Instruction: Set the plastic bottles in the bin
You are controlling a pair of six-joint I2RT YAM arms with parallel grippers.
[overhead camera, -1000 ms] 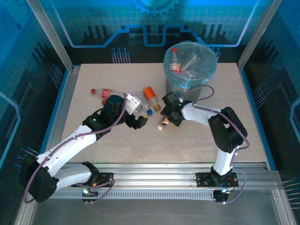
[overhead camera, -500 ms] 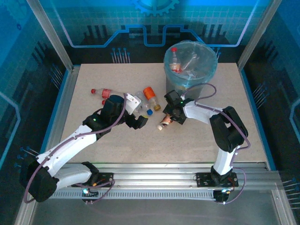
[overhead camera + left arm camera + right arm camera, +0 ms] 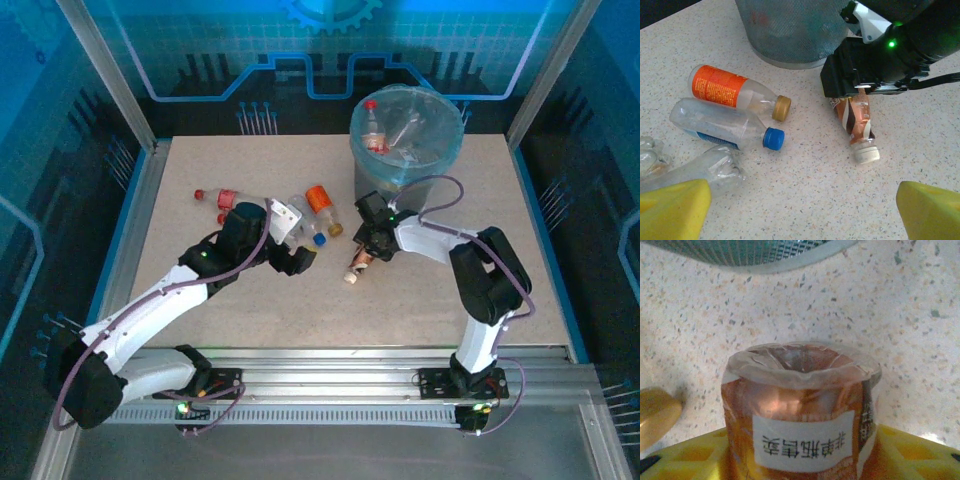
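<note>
A brown-labelled plastic bottle [image 3: 358, 264] with a white cap lies on the table just in front of the bin [image 3: 380, 178]. My right gripper [image 3: 368, 248] is closing on its body; in the right wrist view the bottle [image 3: 795, 410] sits between both yellow pads [image 3: 685, 455], base towards the bin wall [image 3: 740, 252]. My left gripper [image 3: 292, 238] hovers open beside a cluster: an orange-labelled bottle [image 3: 722, 87], a blue-capped clear bottle [image 3: 725, 125] and a crushed clear bottle [image 3: 700, 167]. The left gripper [image 3: 805, 210] has nothing between its pads [image 3: 670, 207].
A red-capped bottle [image 3: 222, 197] lies at the far left of the cluster. Another red-capped bottle [image 3: 373, 128] stands inside the bin among others. Bare table stretches in front of both grippers, with a metal frame and glass walls around it.
My right gripper is closing onto the brown-labelled bottle, which has swung a little, its cap nearer the front. The left arm has barely moved.
</note>
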